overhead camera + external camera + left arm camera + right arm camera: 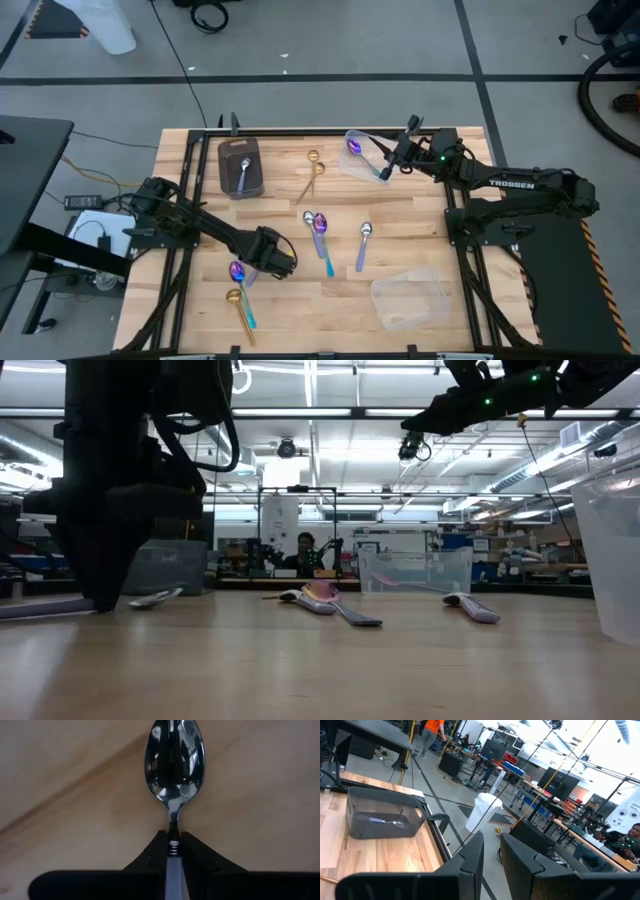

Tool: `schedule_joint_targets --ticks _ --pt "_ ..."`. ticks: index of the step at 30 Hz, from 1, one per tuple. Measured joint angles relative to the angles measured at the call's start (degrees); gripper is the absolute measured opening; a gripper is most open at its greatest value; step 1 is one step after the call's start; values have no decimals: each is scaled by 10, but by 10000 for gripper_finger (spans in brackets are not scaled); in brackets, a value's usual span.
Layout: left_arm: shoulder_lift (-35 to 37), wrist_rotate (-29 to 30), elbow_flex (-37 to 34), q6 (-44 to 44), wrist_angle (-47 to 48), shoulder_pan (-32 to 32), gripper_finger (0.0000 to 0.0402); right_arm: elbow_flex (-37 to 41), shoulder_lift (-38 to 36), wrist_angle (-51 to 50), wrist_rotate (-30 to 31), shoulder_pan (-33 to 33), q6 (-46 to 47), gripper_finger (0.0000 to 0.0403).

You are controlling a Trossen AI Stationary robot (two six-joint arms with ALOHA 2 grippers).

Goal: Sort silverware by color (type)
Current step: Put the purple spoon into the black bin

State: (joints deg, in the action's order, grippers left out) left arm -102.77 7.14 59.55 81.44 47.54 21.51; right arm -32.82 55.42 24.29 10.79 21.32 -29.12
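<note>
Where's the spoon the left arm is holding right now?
In the high view, the silver spoon lies front-left on the table, in the left gripper jaws, just behind the gold spoon.

My left pincer (174, 851) pinches a silver spoon (237, 271) by its neck beside a gold spoon (238, 305) near the table's front left, while silver, gold and purple spoons (320, 228) lie scattered across the middle.

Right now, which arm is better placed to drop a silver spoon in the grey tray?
Left. Its end effector is shut on a silver spoon; the right end effector holds nothing, raised by the clear container.
</note>
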Motion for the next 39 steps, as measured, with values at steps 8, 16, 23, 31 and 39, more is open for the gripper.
schedule_joint_targets --ticks 8,16,23,31,39 --pt "86 41 0 -56 40 -50 42 0 -1 -2 21 0 -7 77" --pt "204 119 0 -140 109 -159 41 0 -15 -20 57 -2 -11 77" --pt "257 125 1 -251 101 -264 41 0 -19 -21 57 -19 -15 77" --pt "267 129 1 -386 98 -389 41 0 -22 -21 56 -25 -16 77" --pt "256 134 -20 -478 59 -508 41 0 -22 -21 50 -25 -15 77"
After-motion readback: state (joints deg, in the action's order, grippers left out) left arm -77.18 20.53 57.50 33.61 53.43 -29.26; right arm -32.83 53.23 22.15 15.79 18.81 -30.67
